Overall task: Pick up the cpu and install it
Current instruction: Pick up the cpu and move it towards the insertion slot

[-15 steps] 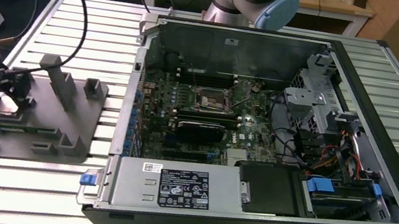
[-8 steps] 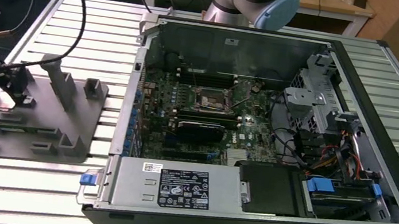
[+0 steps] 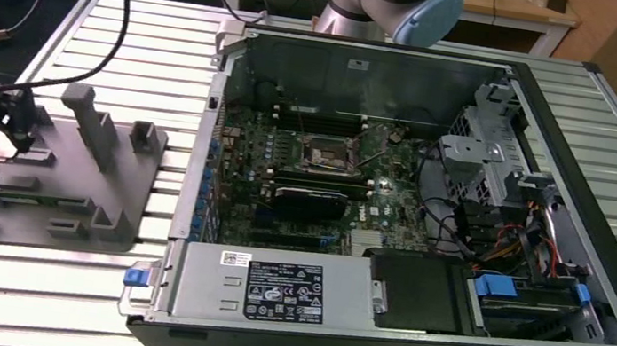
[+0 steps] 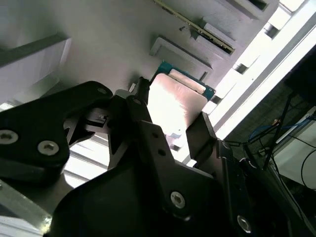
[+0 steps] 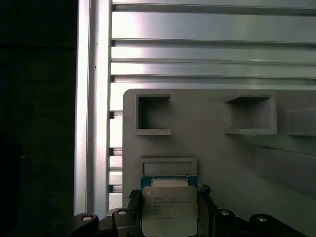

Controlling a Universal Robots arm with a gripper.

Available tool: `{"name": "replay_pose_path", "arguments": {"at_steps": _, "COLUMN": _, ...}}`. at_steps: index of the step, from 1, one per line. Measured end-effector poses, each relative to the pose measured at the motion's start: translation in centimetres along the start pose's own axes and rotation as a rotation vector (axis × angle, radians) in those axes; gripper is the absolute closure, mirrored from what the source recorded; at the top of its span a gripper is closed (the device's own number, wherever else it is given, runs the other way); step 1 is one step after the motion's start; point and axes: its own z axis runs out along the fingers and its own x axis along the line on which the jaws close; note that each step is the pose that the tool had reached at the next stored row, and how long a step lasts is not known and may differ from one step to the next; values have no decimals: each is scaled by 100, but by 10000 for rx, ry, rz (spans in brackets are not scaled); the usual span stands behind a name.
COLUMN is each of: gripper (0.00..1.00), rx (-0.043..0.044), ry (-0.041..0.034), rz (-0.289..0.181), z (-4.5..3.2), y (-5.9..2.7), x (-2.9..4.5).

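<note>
You have a ribbed metal desk carrying two things: a grey fixture plate toward the exterior view's left and an open computer case toward its right, apparently apart, with bare slats between them.

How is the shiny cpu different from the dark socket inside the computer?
The cpu has a pale silver top with a green edge; the socket is a dark frame. The cpu is out at the grey fixture, right by the gripper; the socket sits on the motherboard inside the computer case. Both look square.
</note>
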Motion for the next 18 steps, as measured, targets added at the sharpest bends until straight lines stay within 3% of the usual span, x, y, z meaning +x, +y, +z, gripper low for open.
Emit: {"name": "replay_pose_path", "arguments": {"at_steps": 18, "gripper": 45, "rx": 0, "ry": -21, "rz": -1, "z": -551, "y": 25, "x": -12}}
